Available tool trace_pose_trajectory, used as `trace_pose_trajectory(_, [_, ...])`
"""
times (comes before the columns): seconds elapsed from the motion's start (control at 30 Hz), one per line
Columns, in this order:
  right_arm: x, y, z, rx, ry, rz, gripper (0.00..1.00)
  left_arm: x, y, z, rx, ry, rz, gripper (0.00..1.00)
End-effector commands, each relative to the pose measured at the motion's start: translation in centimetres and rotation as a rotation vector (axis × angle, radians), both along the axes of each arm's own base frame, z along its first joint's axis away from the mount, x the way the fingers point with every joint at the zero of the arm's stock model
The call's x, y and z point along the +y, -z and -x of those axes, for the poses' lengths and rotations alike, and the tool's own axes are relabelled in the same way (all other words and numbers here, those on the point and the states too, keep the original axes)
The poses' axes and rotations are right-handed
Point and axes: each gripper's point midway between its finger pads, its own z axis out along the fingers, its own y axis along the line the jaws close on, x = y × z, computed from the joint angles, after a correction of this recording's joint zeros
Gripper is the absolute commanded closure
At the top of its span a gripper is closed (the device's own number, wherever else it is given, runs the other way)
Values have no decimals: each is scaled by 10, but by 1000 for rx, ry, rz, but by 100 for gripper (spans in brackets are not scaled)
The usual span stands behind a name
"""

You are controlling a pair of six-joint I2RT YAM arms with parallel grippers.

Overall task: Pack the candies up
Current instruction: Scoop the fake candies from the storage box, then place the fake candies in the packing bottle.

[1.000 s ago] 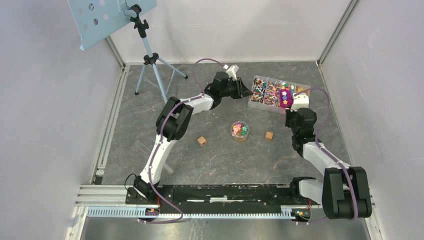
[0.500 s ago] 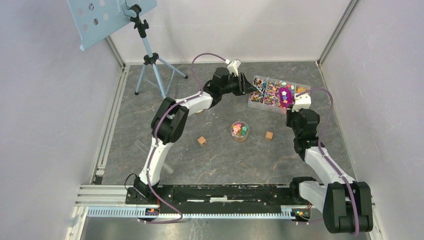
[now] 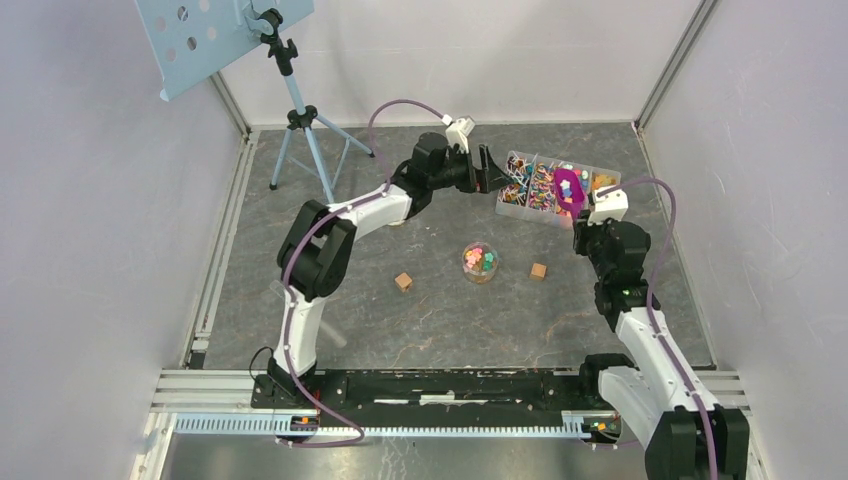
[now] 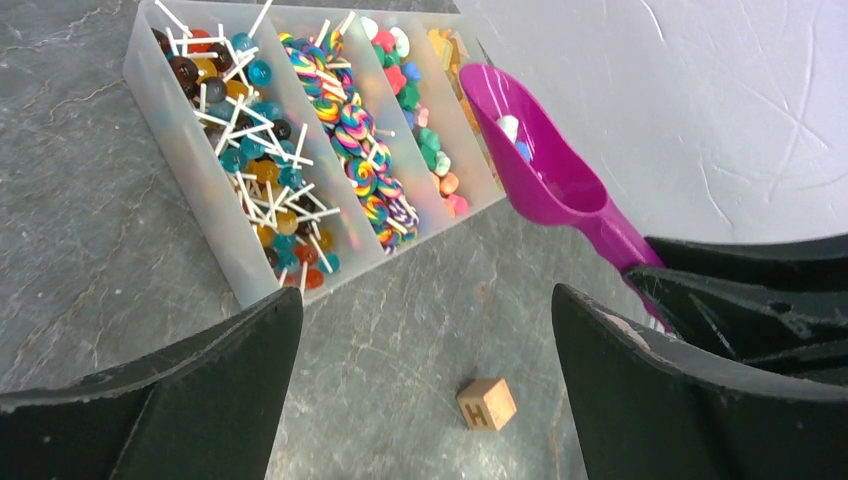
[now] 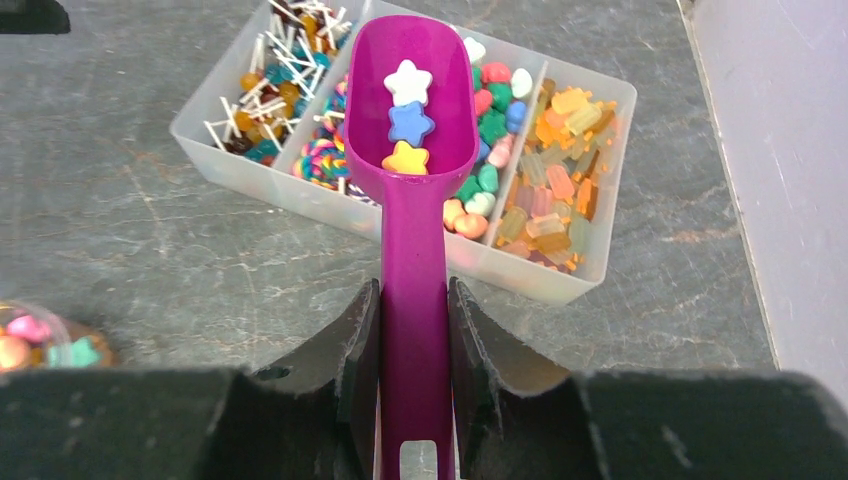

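- The right gripper (image 5: 413,290) is closed narrowly on the handle of a magenta plastic scoop (image 5: 415,90). The handle's tail end is cut off by the bottom edge of the gripper's own view.
- The left gripper (image 4: 425,300) is spread wide and holds nothing. Its own view cuts off both fingers at the bottom edge.
- Back and to the left of the right gripper, a small round clear jar (image 5: 35,340) is cropped by that view's edge, so only a few sweets show in it.
- From the left wrist the scoop is seen side-on, and only a white and a blue piece peek over its rim.
- Compared with a second ago, the right arm's elbow has dropped towards its base and the scoop has barely shifted over the tray. The left elbow has swung to its left, and its gripper has moved a little farther out along the tray's end. The jar has not moved.
- Three star-shaped candies (image 5: 408,125) lie in the scoop bowl just ahead of the right fingers: yellow nearest, then blue, then white.
- Under and beyond the bowl, a clear plastic four-compartment tray (image 5: 590,270) holds the other candies (image 5: 490,130). From the right gripper's left these are ball lollipops on white sticks, rainbow swirls, small green, pink and red shapes, and orange-yellow gummies.
- Below the left gripper's open jaws, a brown wooden cube (image 4: 487,403) shows the letter H.
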Motion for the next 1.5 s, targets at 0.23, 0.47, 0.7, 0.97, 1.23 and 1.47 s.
trace_pose_trajectory(0.23, [38,-71,8,-109,-241,6,100,54,-68,30,-187,-66,-122,0])
trace_pose_trajectory(0.47, [52,-87,27,-117,-348,38,100,88,-87,55,-225,-83,-210,0])
trace_pose_trajectory(0.7, [70,-83,46,-81,-452,67,100,124,-89,93,-226,-78,-302,0])
trace_pose_trajectory(0.97, [79,-74,62,-17,-517,151,100,147,-69,131,-169,-53,-315,0])
trace_pose_trajectory(1.23, [91,-71,75,62,-587,225,100,171,-54,142,-180,-73,-394,0])
trace_pose_trajectory(1.47, [101,-71,90,139,-658,236,100,179,-44,145,-181,-64,-451,0])
